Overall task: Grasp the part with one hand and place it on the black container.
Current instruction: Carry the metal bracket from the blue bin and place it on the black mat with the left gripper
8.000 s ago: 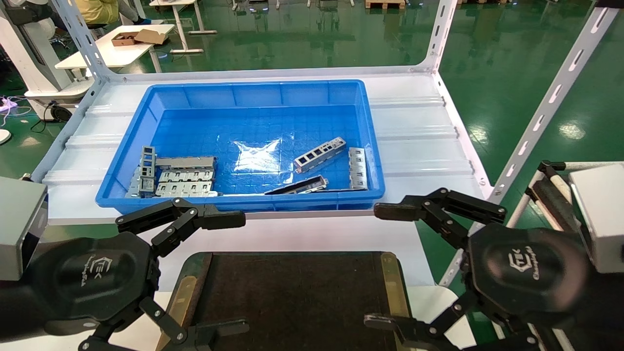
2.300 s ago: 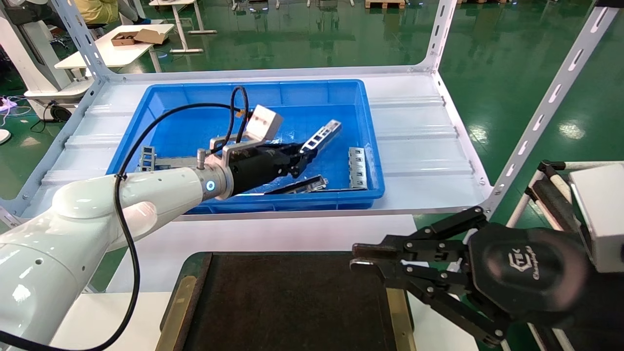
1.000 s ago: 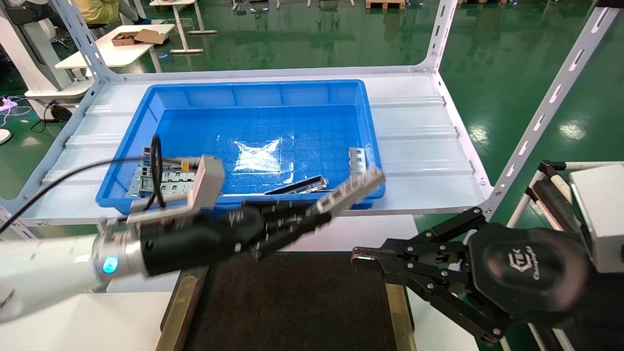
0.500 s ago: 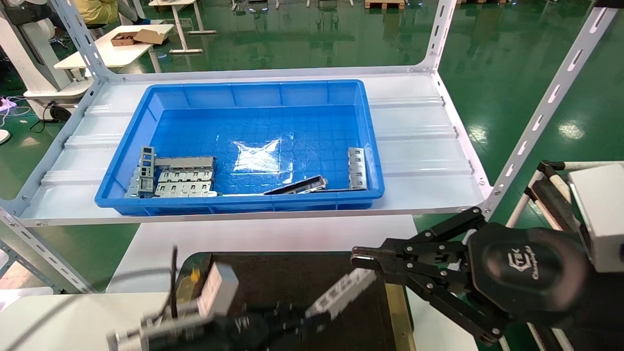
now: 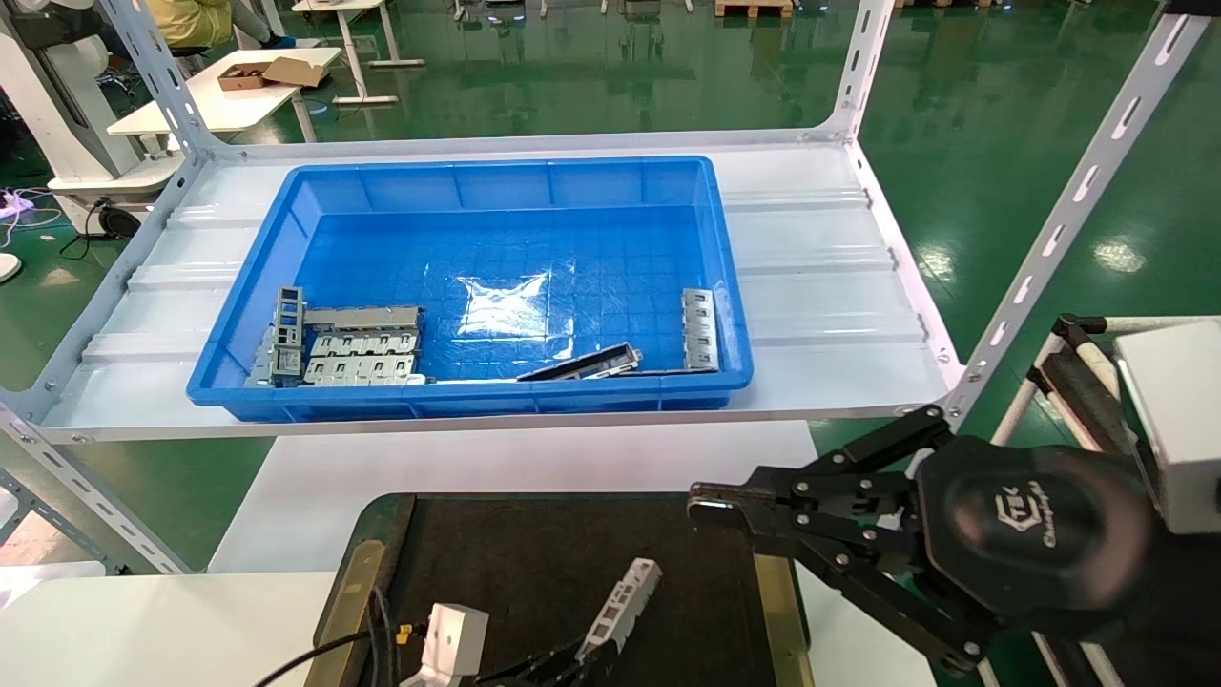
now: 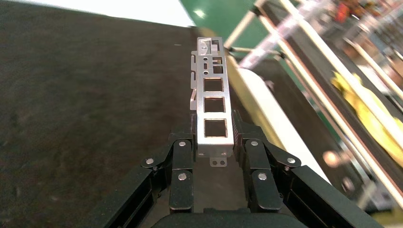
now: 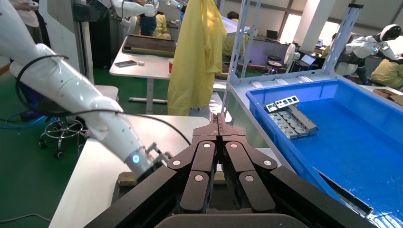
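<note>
The black linkage fingers (image 6: 183, 164) of the left gripper (image 6: 215, 142) pinch the near end of the slim light-silver stamped metal part (image 6: 213, 102) from both sides, its row of rectangular cutouts running away from the jaws; under it spreads the matte black-brown surface of the wide shallow black container (image 6: 81, 95).

In the head view, that left gripper (image 5: 563, 660) shows only at the lower edge, with the part (image 5: 625, 604) slanting up out of it above the black container (image 5: 534, 563), near the tray's olive-gold right strip. Whether the part touches the surface cannot be told. The right gripper (image 5: 711, 506) hovers at the tray's right edge, fingers pressed together. Behind, on the white shelf (image 5: 820, 277), stands the big blue plastic bin (image 5: 286, 219) holding grey slotted plates (image 5: 358, 348) and a darker slim bar (image 5: 582, 364).

The right wrist view shows the right gripper (image 7: 219, 121) with its tips meeting, holding nothing, the blue bin (image 7: 328, 90) beyond.
</note>
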You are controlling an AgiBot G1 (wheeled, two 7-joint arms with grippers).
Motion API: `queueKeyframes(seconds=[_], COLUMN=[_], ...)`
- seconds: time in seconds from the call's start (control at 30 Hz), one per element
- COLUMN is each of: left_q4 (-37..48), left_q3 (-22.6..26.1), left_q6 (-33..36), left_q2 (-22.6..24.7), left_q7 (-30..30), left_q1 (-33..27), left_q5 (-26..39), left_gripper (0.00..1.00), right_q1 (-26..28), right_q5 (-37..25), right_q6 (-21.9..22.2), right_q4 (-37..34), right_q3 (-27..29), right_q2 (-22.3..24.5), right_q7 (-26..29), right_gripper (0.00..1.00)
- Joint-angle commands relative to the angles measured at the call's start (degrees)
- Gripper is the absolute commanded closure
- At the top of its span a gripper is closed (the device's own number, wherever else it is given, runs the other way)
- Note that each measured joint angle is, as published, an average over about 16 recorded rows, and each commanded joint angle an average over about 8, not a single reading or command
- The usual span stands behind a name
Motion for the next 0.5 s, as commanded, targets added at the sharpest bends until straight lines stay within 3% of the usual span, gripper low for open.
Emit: queueKeyframes(seconds=[0.03,0.5], left_q4=[0.14,3.81], left_q3=[0.22,4.07], left_q6=[-4.08,-21.17], left_q2=[1.96,10.93], left_q7=[-0.34,-1.68], left_q1=[0.96,-0.06], left_q5=[0.28,-0.99], left_gripper=[1.00,1.00], right_q1=[0.00,0.01], right_q5=[0.00,0.02], right_q6=[0.00,0.01], right_q4=[0.00,0.00], right_q3=[0.00,-0.03], right_q2=[0.00,0.01], right_q7=[0.00,-0.02], right_gripper=[1.00,1.00])
